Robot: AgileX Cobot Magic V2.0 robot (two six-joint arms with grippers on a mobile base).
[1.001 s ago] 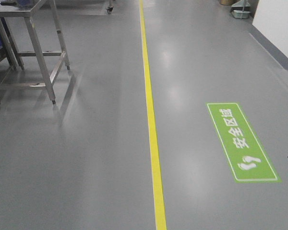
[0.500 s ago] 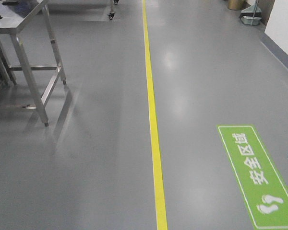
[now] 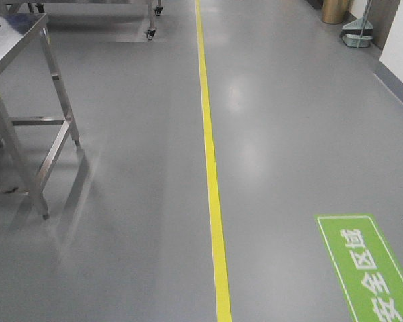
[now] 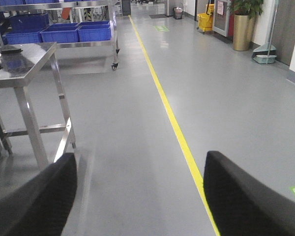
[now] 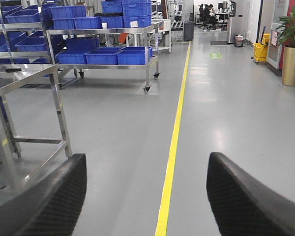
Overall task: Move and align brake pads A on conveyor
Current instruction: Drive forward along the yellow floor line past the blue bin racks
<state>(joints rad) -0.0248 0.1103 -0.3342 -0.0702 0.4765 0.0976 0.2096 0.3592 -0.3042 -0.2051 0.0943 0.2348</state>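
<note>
The brake pads A and the conveyor are out of view in every frame. My left gripper (image 4: 140,162) hangs open over bare grey floor, its two black fingers (image 4: 44,196) wide apart with nothing between them. My right gripper (image 5: 146,160) is also open and empty, its ribbed black fingers (image 5: 54,196) spread either side of the yellow floor line (image 5: 172,147). A small dark item (image 4: 10,49) lies on the steel table at the left; I cannot tell what it is.
A stainless steel table (image 3: 13,33) stands at the left on thin legs. The yellow line (image 3: 211,174) runs straight ahead, and a green floor sign (image 3: 369,268) lies at the lower right. Wheeled racks of blue bins (image 5: 103,44) stand further ahead on the left. A gold planter (image 4: 242,32) and a dustpan (image 3: 357,33) stand by the right wall.
The whole view has advanced along the yellow line: the green sign and the steel table have slid down and closer in the front view. No gripper shows in the earlier frames.
</note>
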